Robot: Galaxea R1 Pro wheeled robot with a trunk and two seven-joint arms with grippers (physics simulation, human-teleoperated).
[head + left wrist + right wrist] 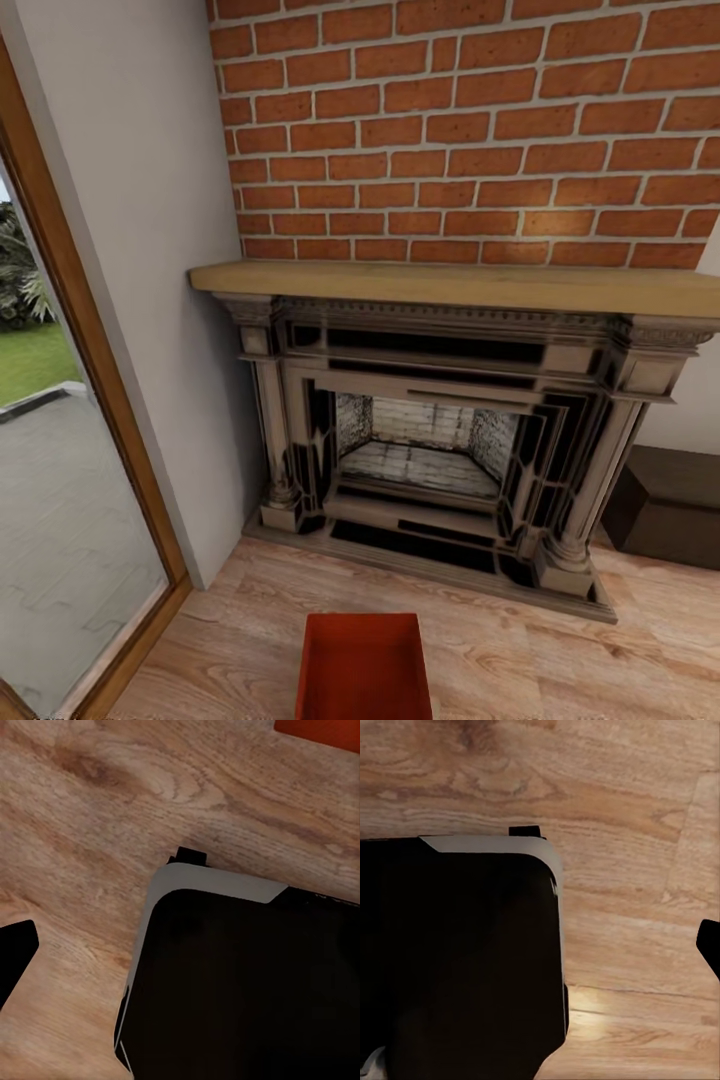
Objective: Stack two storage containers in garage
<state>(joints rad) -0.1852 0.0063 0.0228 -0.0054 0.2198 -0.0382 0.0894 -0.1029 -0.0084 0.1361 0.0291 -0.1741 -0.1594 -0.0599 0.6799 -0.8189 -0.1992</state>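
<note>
Here, living room: one storage container (364,668), orange-red, open-topped, on the wood-plank floor (560,660) before the brick fireplace (440,440), ahead of the robot. Both grippers' jaw state: open.

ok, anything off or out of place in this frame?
Nothing stands out. One storage container sits upright and empty on the wood floor in front of the fireplace; no spill or damage visible.
</note>
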